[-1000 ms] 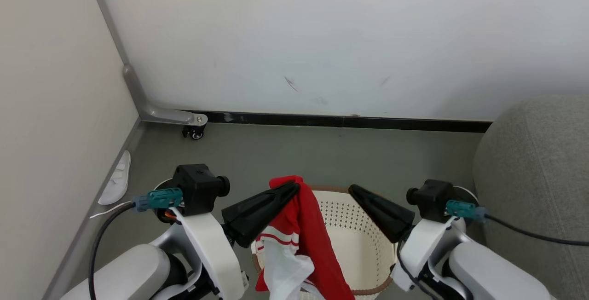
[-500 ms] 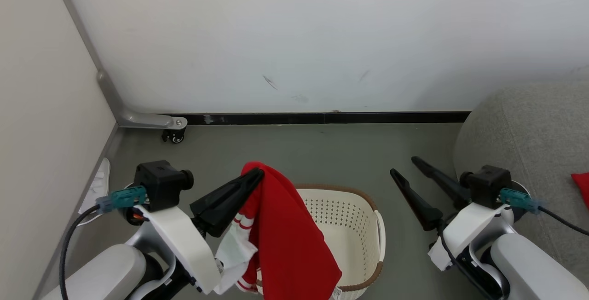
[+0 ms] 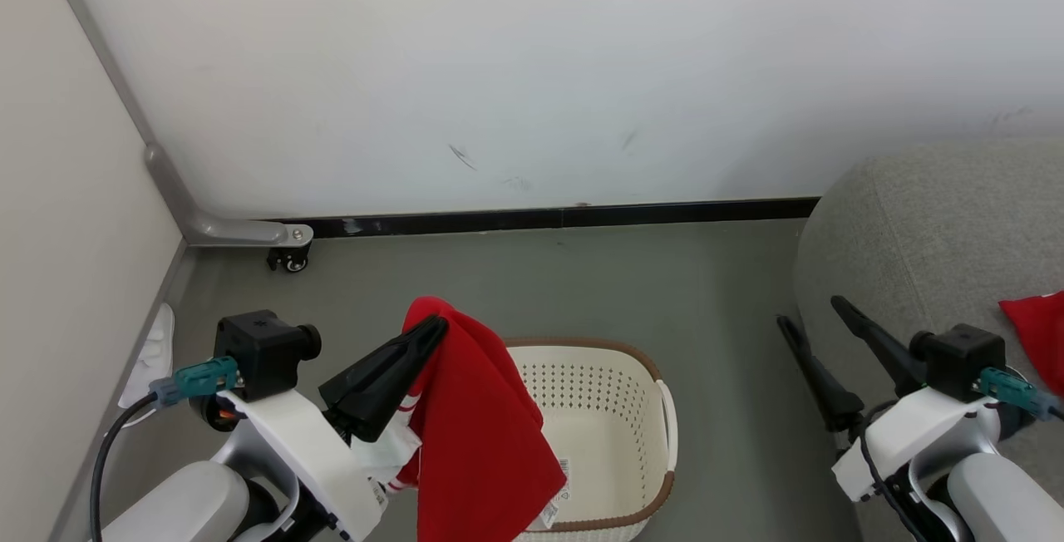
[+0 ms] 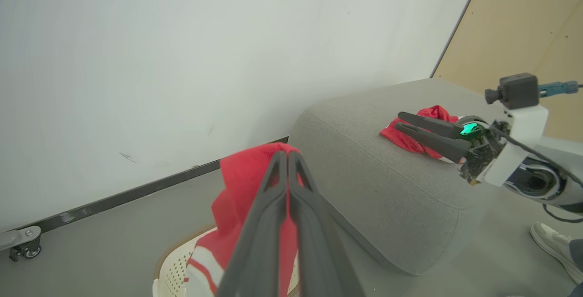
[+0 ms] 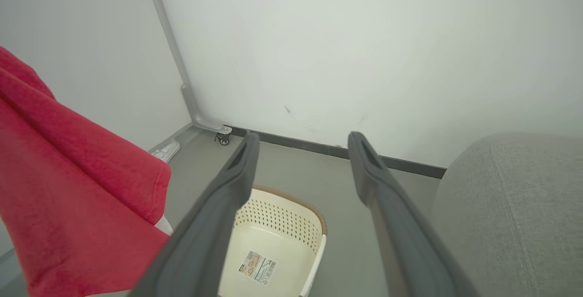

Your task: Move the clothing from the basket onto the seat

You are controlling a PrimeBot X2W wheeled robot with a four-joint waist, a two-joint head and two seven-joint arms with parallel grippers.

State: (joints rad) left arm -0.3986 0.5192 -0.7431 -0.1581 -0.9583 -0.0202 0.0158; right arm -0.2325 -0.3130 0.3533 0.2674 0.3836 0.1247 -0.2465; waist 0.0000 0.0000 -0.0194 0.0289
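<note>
You are working in bright, even, diffuse light, with no glare spots and no hard shadows. The white wall beyond the left pincer is close to washed out in all three views and shades to a soft grey toward the frame corners. In your left wrist view, the seat below the right pincer casts only a faint, soft-edged shadow on the floor. Both wrist views blur their own fingers near the bottom edge and sharpen toward the tips. In the right wrist view the clothing left of the pincer is soft and out of focus. The skirting strip between the fingers runs slanted, stretched by the wide lens.
</note>
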